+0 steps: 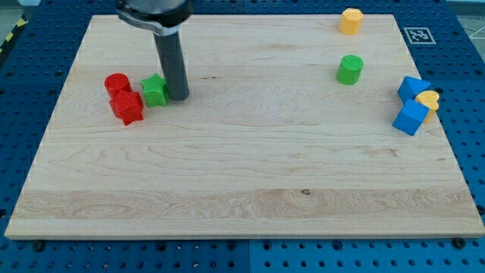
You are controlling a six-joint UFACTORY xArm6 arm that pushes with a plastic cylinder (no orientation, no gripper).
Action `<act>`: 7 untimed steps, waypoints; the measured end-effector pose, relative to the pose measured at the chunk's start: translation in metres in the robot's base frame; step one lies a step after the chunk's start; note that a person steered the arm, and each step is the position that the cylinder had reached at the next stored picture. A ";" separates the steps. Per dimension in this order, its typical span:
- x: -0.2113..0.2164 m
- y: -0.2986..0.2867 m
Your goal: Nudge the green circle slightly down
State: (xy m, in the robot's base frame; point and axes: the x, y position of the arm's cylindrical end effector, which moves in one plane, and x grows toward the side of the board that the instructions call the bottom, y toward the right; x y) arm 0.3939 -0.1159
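Observation:
The green circle (350, 69) stands at the view's upper right of the wooden board (242, 174). My tip (179, 96) rests on the board at the view's left, far from the green circle. The tip is right beside a green star-shaped block (155, 90), on its right side, touching or nearly touching it. A red circle (117, 83) and a red star-shaped block (127, 107) lie just left of the green star.
A yellow hexagon block (351, 20) sits near the top edge, above the green circle. At the right edge, two blue blocks (413, 88) (410, 117) flank a yellow heart-shaped block (429, 101). A marker tag (417, 35) lies beyond the board's top right corner.

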 end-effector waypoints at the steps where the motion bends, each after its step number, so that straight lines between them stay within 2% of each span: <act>1: -0.011 -0.018; 3: -0.011 -0.018; 5: -0.013 0.110; 6: -0.037 0.150; 7: -0.080 0.155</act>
State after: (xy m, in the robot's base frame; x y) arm 0.3143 0.0394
